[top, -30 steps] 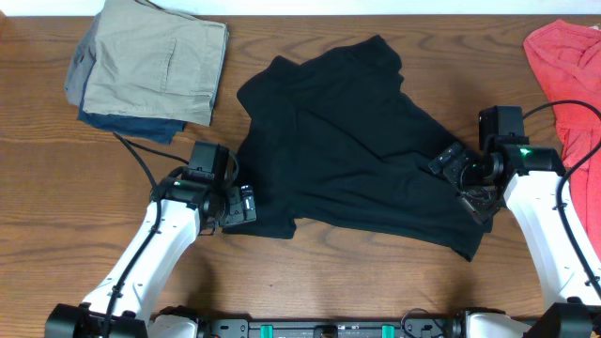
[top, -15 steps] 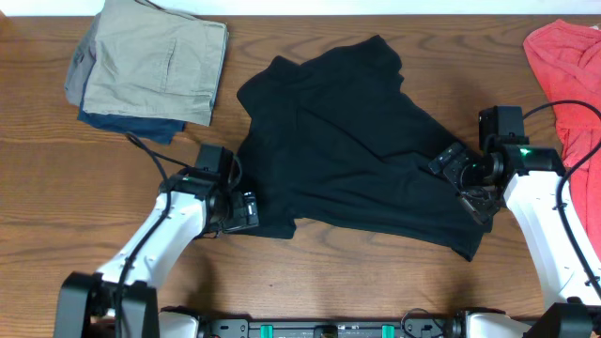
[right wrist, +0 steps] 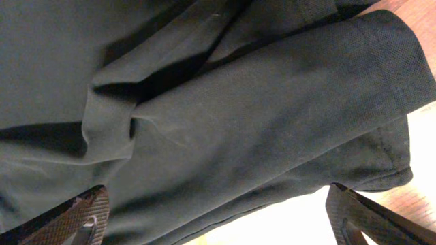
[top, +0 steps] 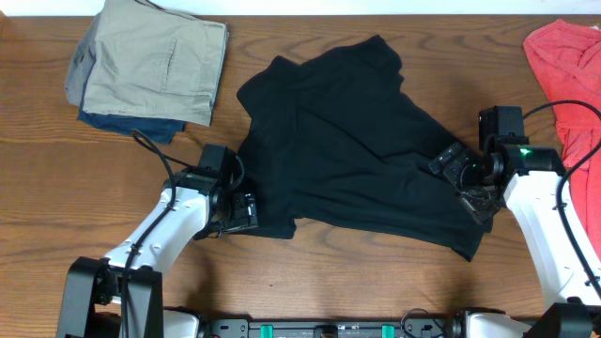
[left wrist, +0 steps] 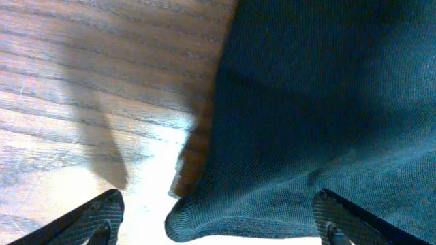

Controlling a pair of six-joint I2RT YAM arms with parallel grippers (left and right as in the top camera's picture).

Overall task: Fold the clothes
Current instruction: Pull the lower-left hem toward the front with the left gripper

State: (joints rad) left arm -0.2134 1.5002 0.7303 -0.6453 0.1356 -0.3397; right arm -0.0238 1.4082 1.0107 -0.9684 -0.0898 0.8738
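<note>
1. Currently, a folded stack (top: pixel 150 66), with a khaki garment on top of a dark blue one, lies on the wooden table (top: pixel 376 282). It is well apart from the black T-shirt (top: pixel 347 160), beyond the T-shirt's upper left side.
2. Left gripper (top: pixel 242 208): it sits at the T-shirt's lower left corner. In the left wrist view its fingertips (left wrist: pixel 102 214) stand wide apart. The rounded fabric corner lies between them, with bare wood beside it. The fabric is not clamped.
3. T-shirt: it lies spread out but rumpled on the table, between the two grippers. Diagonal creases and overlapping layers run across it.
4. Right gripper (top: pixel 465 178): it sits over the T-shirt's right side, near the lower right end. In the right wrist view its fingertips (right wrist: pixel 82 218) stand wide apart above bunched folds and a stitched hem (right wrist: pixel 388 54). Nothing is gripped.
5. Red cloth (top: pixel 563 66): it lies well apart from the T-shirt, beyond the T-shirt's upper right side. It runs out of the overhead view.
</note>
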